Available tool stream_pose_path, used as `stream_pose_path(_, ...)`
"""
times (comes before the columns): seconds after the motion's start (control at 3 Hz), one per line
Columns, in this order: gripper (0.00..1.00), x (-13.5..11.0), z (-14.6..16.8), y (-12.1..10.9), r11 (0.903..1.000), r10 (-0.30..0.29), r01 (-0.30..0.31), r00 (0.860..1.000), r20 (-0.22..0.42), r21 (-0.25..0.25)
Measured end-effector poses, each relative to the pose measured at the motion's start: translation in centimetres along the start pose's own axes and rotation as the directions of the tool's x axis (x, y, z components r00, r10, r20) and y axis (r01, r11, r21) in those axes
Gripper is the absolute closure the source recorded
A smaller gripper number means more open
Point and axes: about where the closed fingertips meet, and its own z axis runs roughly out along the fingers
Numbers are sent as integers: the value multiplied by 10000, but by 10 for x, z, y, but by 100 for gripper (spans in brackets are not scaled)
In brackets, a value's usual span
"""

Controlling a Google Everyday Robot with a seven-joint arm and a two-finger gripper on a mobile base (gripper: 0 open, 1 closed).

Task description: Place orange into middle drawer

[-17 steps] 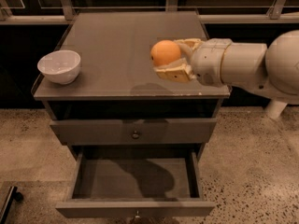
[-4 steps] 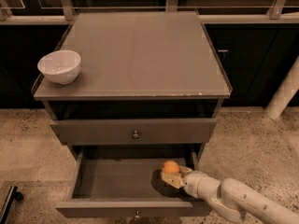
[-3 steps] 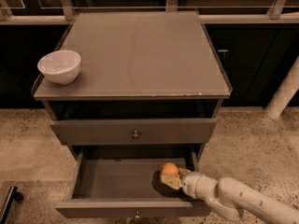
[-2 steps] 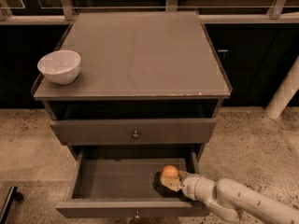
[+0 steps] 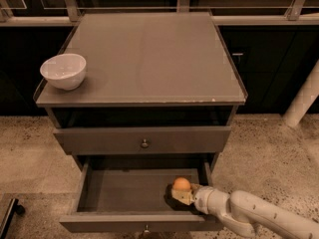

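Grey cabinet, flat matte counter (image 5: 149, 54) w/ a thin raised lip along the edges. Round white bowl (image 5: 63, 70), glossy, sat at the far-left part of the counter, near the left edge.

Under the counter, an open dark slot, then the upper drawer (image 5: 99, 140), closed: flat grey front, small round metal knob (image 5: 144, 144) at centre.

Below it the middle drawer (image 5: 119, 195) was pulled out toward the near side: wide, shallow, dark-grey, smooth bare bottom, thin side walls, another small knob (image 5: 146, 229) on its near front.

Orange (image 5: 182, 183), small, round, smooth-skinned, was inside the middle drawer at the right side, approx. mid-depth, low over the drawer bottom.

Gripper (image 5: 182, 192) was in the same right part of the drawer, reaching in from the near right over the front edge. Its tan jaws were opening around the orange, fruit bulging out at the far end. Behind it a smooth white rounded arm (image 5: 249, 215) ran off to the near-right corner.

Floor (image 5: 269, 143) around the cabinet: speckled beige stone-like surface. White cylindrical post (image 5: 304, 98) leaned at far right.
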Motion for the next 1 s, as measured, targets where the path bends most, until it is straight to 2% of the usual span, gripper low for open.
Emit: stream_pose_path(1.0, 13, 0, 0, 0, 10000, 0, 0, 10000, 0, -1)
